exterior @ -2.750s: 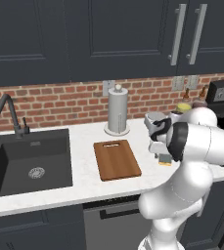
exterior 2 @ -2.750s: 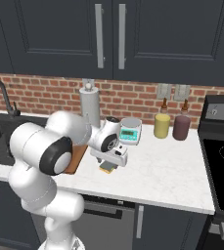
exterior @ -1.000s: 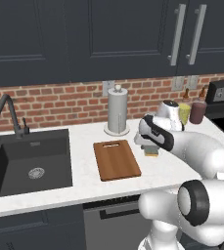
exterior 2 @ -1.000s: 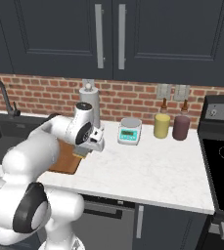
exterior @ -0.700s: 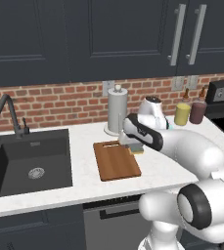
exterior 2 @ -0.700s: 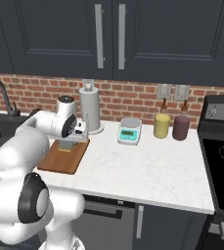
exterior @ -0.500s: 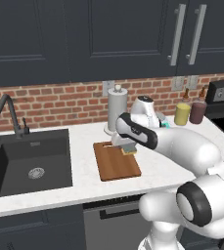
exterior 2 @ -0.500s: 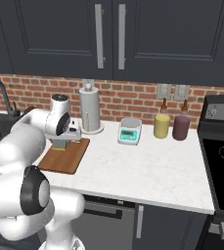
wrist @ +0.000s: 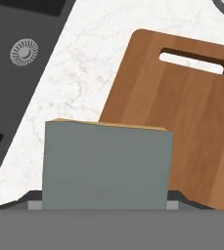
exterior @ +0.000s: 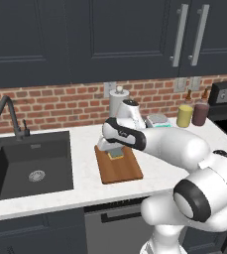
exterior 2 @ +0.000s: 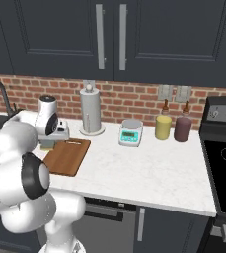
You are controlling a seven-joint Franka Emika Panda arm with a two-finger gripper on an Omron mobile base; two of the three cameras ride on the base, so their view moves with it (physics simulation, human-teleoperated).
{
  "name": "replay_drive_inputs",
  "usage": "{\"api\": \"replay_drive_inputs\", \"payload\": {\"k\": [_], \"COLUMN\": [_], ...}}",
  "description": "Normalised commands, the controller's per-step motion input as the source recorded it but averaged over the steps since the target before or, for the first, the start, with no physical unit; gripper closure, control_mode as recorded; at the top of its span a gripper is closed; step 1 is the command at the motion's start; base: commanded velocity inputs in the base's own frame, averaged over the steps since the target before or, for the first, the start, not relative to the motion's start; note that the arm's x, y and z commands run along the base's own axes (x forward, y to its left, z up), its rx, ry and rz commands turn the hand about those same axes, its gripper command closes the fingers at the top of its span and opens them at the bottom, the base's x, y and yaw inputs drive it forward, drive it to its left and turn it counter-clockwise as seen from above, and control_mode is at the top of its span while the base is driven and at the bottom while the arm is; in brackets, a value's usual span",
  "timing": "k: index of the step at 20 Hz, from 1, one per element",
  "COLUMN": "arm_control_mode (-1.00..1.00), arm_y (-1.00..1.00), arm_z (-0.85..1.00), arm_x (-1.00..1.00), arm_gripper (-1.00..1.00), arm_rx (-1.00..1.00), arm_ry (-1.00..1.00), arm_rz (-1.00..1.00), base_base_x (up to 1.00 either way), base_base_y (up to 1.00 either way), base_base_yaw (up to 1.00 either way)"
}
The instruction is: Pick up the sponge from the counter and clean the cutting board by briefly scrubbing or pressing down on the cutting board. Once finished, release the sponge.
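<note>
The gripper (exterior: 116,152) was clamped on the sponge (exterior: 116,154), with the jaws closed against the block's sides. In the hand view the sponge (wrist: 107,165) sat directly between the jaws with its grey-green face toward the camera and a thin line of the yellow layer along its far edge.

The sponge hung over the cutting board (exterior: 118,165), near the board's rear short edge, the edge toward the brick wall. Whether the sponge touched the wood could not be determined from the left base view. In the hand view the sponge straddled the board's long edge on the sink (exterior: 28,163) side: part of the block lay over the cutting board (wrist: 191,127) and part over the bare counter (wrist: 84,83).

The board's long axis ran from the front edge of the counter (exterior: 85,173) toward the wall, with the slot handle (wrist: 193,62) at the rear end. The open wood therefore lay ahead of the jaws and away from the sink. Judged from this, the coming press would need a small shift toward the board's centre before descent, so that the full sponge face landed on wood
</note>
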Motion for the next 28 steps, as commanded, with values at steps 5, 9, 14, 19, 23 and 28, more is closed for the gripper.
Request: {"api": "replay_drive_inputs", "payload": {"k": [5, 9, 14, 19, 23, 28], "arm_control_mode": [-1.00, -1.00, -1.00, -1.00, -1.00, -1.00], "arm_y": [0.21, 0.00, 0.00, 0.04, 0.07, 0.00], "arm_z": [-0.06, -0.24, -0.44, -0.49, -0.36, -0.28], "arm_x": [0.21, 0.20, 0.00, 0.20, 0.25, 0.00], "arm_gripper": [1.00, 1.00, 1.00, 1.00, 1.00, 1.00], "arm_rx": [0.00, 0.00, 0.00, 0.00, 0.00, 0.00], "arm_ry": [0.02, 0.03, 0.02, 0.10, 0.10, 0.00], "arm_rz": [-0.02, -0.15, -0.14, -0.03, 0.00, 0.00], "base_base_x": [0.00, 0.00, 0.00, 0.00, 0.00, 0.00], "base_base_y": [0.00, 0.00, 0.00, 0.00, 0.00, 0.00], "base_base_yaw": [0.00, 0.00, 0.00, 0.00, 0.00, 0.00]}}
